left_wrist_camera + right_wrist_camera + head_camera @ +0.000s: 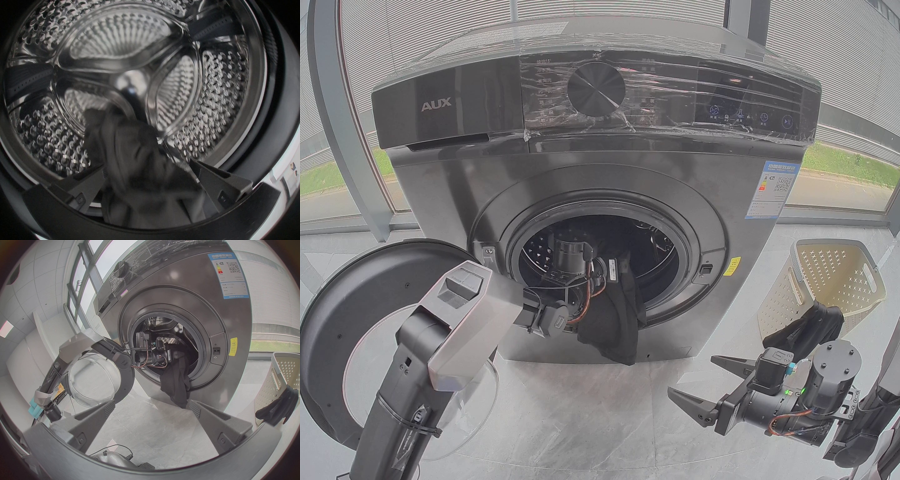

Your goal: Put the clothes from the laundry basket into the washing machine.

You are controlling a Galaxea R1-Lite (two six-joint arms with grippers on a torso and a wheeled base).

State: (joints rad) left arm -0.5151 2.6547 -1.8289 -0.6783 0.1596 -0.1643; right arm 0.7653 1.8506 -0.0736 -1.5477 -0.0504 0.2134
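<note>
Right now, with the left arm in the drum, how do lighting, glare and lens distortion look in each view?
Left wrist view: the drum is dim with bright glints on its steel, and the dark garment merges with shadow at the rim. Head view: even daylight; the wrapped control panel glares. Right wrist view: strong fisheye bends the washing machine, with black corners.

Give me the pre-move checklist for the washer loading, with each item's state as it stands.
1. Washer door open, clear of the opening: ok.
2. Left gripper open at the mouth of the drum: ok.
3. Dark garment fully in the drum: not ok, part hangs out over the opening's lip.
4. Right gripper open and empty: ok.
5. Laundry basket emptied: not ok, a second garment drapes over its rim.
</note>
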